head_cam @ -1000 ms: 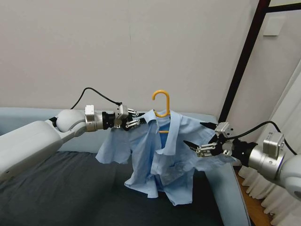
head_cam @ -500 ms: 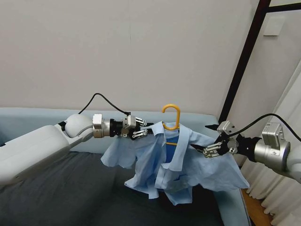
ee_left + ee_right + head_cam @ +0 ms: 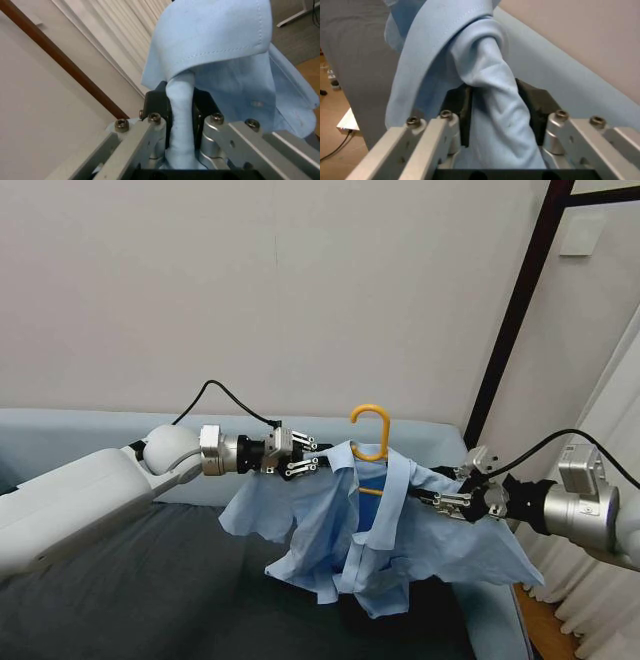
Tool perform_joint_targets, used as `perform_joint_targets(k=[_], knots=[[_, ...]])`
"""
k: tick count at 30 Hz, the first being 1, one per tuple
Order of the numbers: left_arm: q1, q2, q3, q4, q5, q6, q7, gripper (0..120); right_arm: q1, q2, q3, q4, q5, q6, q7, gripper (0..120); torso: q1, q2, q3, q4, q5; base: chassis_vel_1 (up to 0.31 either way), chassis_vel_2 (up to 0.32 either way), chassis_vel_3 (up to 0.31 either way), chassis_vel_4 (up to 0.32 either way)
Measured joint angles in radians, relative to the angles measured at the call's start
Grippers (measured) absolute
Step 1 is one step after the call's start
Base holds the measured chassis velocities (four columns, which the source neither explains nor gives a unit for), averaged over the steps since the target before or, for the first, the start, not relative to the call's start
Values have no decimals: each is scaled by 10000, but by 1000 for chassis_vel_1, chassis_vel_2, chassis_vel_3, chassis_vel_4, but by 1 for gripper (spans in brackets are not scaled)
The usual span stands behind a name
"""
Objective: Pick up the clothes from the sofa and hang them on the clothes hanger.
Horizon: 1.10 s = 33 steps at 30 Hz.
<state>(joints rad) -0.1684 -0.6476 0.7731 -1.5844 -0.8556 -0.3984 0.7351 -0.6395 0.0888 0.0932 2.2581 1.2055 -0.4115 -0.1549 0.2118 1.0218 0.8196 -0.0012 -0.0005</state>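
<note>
Light blue shirt [image 3: 372,530] is held up in the air over the sofa [image 3: 110,580], stretched between both grippers. Left gripper [image 3: 316,465] is clamped tight on a bunched strip of cloth at the shirt's left shoulder, clear in the left wrist view [image 3: 180,110]. Right gripper [image 3: 432,500] is still closing on a twisted fold at the right shoulder [image 3: 497,103]. Both sets of fingertips are half buried in fabric in the head view. Of the yellow hanger [image 3: 369,425], the hook and a short bit of bar show at the open collar; the rest is hidden inside the shirt. The hanging hem covers part of the dark sofa seat. A dark pole [image 3: 514,320] slants behind on the right, and a curtain [image 3: 620,420] is cut off at the right edge.
</note>
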Motion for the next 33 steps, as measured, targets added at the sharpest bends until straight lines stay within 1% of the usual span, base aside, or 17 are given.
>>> perform_joint_targets(k=[3,4,5,6,10,13,16,17,18,21,22,24,27,28,31,32,33], knots=[[1,6,2,-7,6,-1,-37,7,0,-22,-33,20,-13,96,14,25,0,0,0,0,0,0,0,0,0],[21,51,1,-25,29,-11,-97,7,0,-42,-37,60,6,143,56,18,0,0,0,-1,0,0,0,0,0],[32,68,1,-34,42,-15,-121,7,0,-46,-38,81,26,157,73,16,0,0,0,0,0,0,0,0,0],[69,117,-2,-70,95,-21,-225,7,-1,-47,-38,141,72,195,118,11,0,0,0,0,0,0,0,0,0],[113,217,-28,-177,140,-31,-456,8,-29,-29,-51,234,102,290,295,8,0,0,0,1,-2,0,0,0,0],[113,300,-52,-232,64,-32,-533,12,-42,-13,-108,284,91,402,471,8,0,0,0,0,-1,0,0,0,0],[77,440,-85,-285,26,-30,-656,25,-81,-11,-136,273,26,527,610,7,0,0,0,1,-2,0,0,0,0],[77,440,-85,-285,26,-30,-656,25,-81,-11,-136,273,26,527,610,7,0,0,0,1,-2,0,0,0,0],[54,512,-106,-308,51,-24,-705,32,-99,4,-138,272,3,586,687,7,0,0,0,-1,-2,0,0,0,0],[-29,769,-161,-470,254,37,-717,45,-109,85,-138,228,61,663,877,7,0,0,0,0,-1,0,0,0,0],[-29,769,-161,-470,254,37,-717,45,-109,85,-138,228,61,663,877,7,0,0,0,0,-1,0,0,0,0],[-20,1013,-251,-678,335,44,-780,53,-111,207,-116,210,183,687,1032,7,0,0,0,0,-1,0,0,0,0],[198,1332,-465,-922,473,37,-1046,65,-292,327,148,196,294,695,1213,7,0,0,0,2,0,0,0,0,0],[198,1332,-465,-922,473,37,-1046,65,-292,327,148,196,294,695,1213,7,0,0,0,2,0,0,0,0,0],[782,1829,-770,-1306,679,-97,-1569,81,-478,356,715,109,780,517,1524,7,0,0,0,0,-1,0,0,0,0],[964,1941,-843,-1442,718,-112,-1683,84,-433,358,794,104,1013,460,1714,7,0,1,0,1,-2,0,0,0,0],[964,1941,-843,-1442,718,-112,-1683,84,-433,358,794,104,1013,460,1714,7,0,1,0,1,-2,0,0,0,0]])
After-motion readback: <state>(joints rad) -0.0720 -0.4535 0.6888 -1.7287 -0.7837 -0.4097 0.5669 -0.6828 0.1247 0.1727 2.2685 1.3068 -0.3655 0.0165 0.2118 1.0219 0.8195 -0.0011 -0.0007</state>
